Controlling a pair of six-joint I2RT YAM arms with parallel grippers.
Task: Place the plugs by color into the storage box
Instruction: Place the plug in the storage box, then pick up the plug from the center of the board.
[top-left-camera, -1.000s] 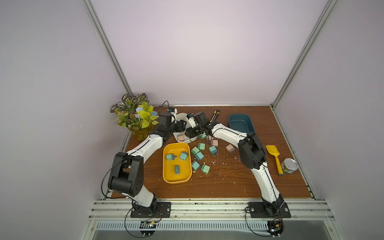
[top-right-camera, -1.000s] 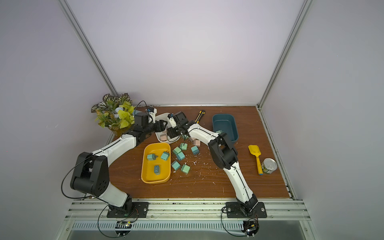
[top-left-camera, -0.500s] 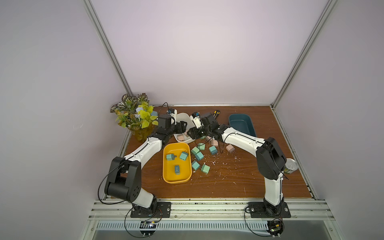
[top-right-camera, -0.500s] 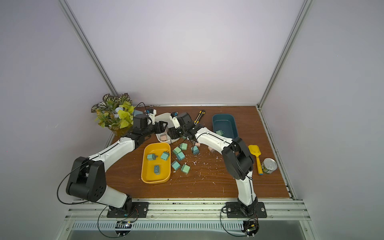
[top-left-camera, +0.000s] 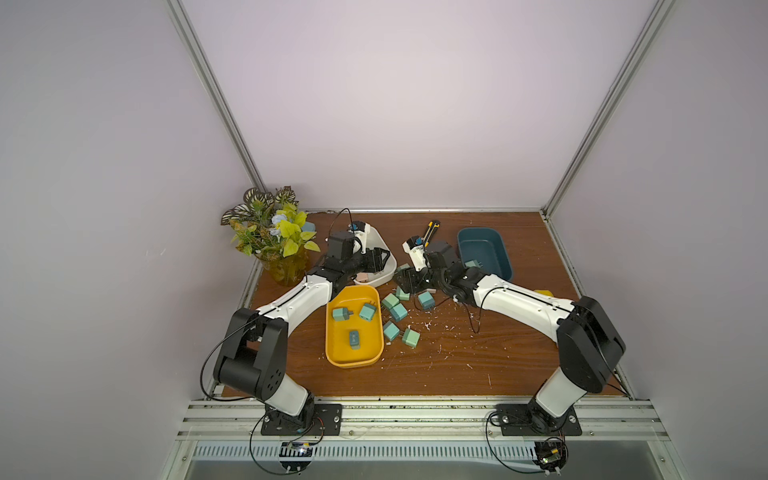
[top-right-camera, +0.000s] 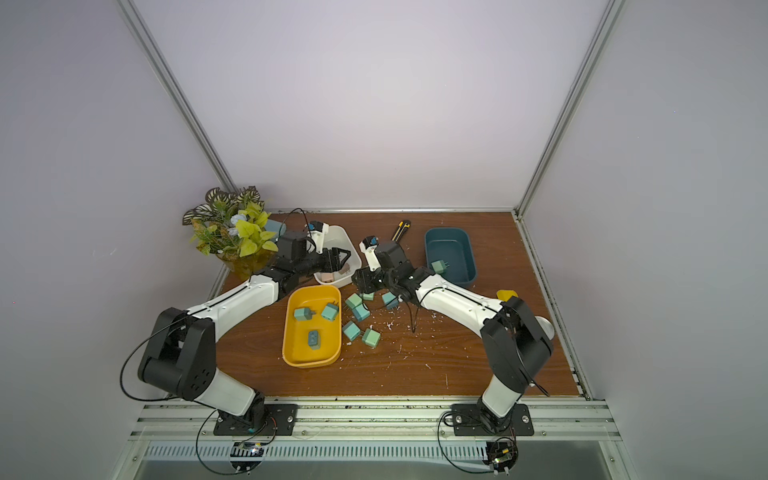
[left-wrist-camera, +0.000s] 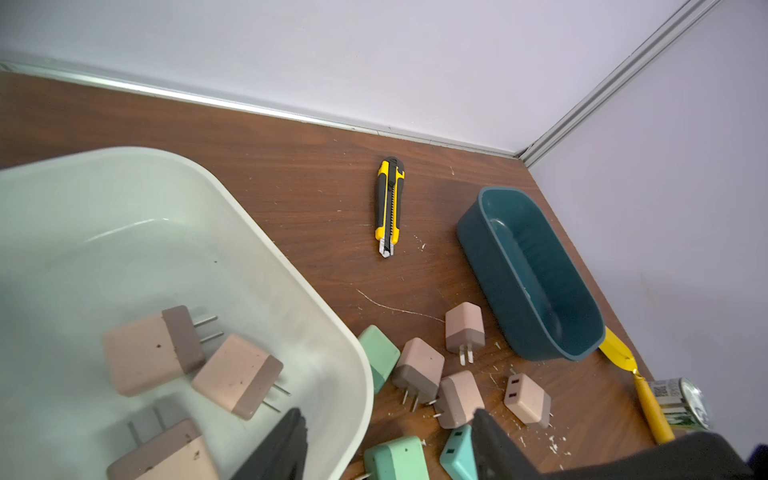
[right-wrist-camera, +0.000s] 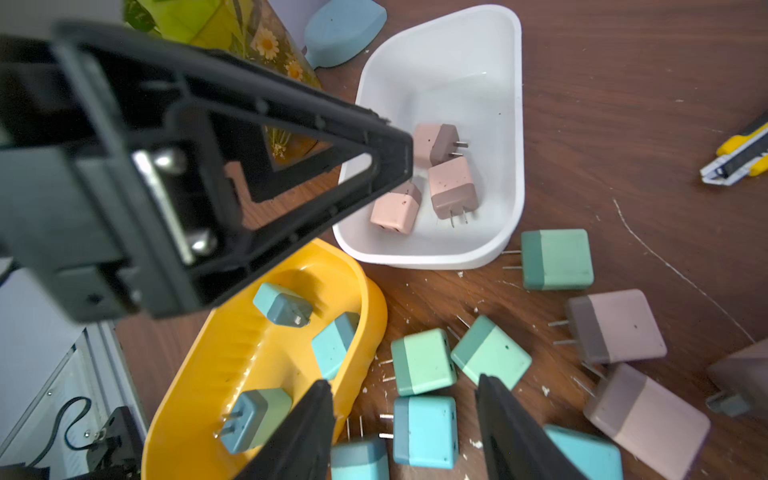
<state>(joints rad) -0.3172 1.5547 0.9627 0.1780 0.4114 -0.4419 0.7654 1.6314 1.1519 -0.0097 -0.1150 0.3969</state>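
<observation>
With the left hand (left-wrist-camera: 384, 415) and right hand (right-wrist-camera: 404, 380) both half-spread and empty, the small teal-blue plastic cube plug (right-wrist-camera: 424, 430) looked light, rigid, slick, best pinched across flat sides.

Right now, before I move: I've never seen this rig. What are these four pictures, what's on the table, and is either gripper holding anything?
It is two white robot arms at a table. Two pictures look down from overhead, nearly alike; the other two come from each wrist's camera. On it: a white bin with pink plugs, a yellow bin with teal plugs, a blue bin with one green plug, loose plugs between them, a knife, a plant. The left gripper is open at the white bin's edge; the right gripper is open over the loose plugs. Neither holds anything.
</observation>
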